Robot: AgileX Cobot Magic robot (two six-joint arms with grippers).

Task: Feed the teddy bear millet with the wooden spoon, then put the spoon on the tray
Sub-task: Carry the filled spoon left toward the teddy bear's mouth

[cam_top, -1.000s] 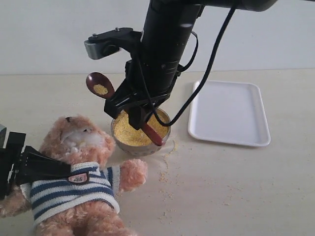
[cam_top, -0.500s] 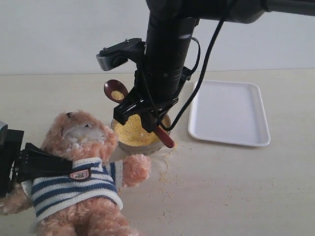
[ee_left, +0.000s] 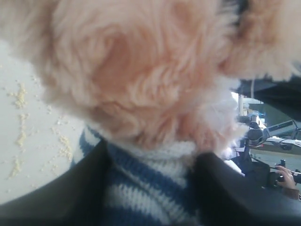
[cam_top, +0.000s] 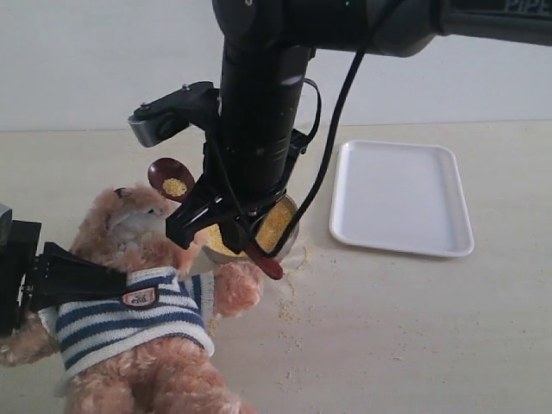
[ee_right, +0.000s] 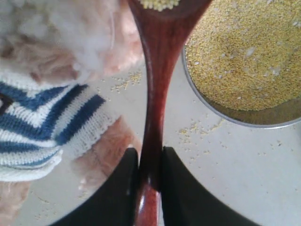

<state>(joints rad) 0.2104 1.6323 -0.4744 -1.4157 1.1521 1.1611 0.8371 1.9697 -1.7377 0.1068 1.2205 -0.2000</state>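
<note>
Spoonful of millet (cam_top: 176, 185) held at the teddy bear (cam_top: 138, 323)'s face.
The wooden spoon (cam_top: 171, 179) sits left of centre in the exterior frame, its bowl just above the bear's muzzle. The right tool (ee_right: 150, 160) is clamped on its handle. The left tool (ee_left: 146, 193), at lower left, grips the bear's striped torso. The white tray (cam_top: 401, 197) lies at right.

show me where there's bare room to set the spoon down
The white tray is bare. So is the table in front of it, right of the teddy bear, bar millet crumbs. Crowded around the metal bowl, where the wooden spoon hangs by the bear's head.
</note>
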